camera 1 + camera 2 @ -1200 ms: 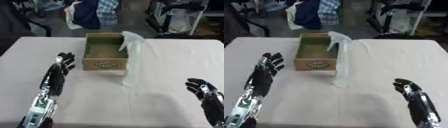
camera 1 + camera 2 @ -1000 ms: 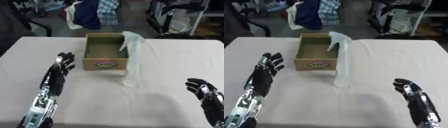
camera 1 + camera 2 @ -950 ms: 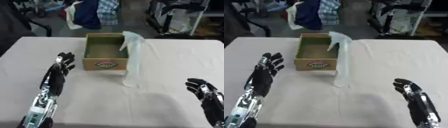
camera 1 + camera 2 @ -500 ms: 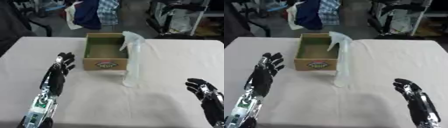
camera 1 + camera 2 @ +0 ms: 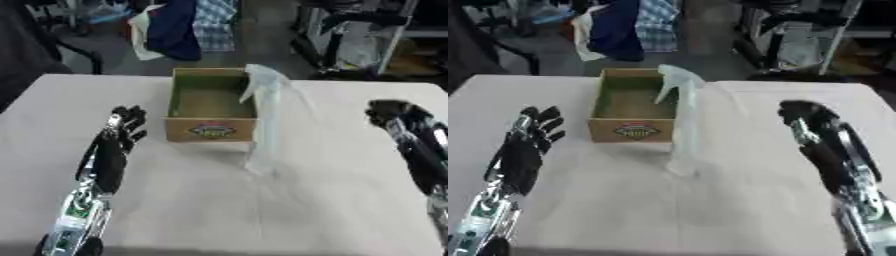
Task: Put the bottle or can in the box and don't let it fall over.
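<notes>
One clear spray bottle [image 5: 265, 125] stands upright on the desk [image 5: 262, 210], just beside the right wall of one open cardboard box [image 5: 210, 106], not inside it. The left hand [image 5: 122, 131] and the right hand [image 5: 814, 121] both rest with fingers released, each well apart from the bottle and holding nothing.

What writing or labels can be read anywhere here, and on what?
Box: an oval label, red and yellowish, on its front wall; its words are too blurred to read.
Spray bottle: clear, no label or print to be seen.
Table: no writing.
No other text shows.
</notes>
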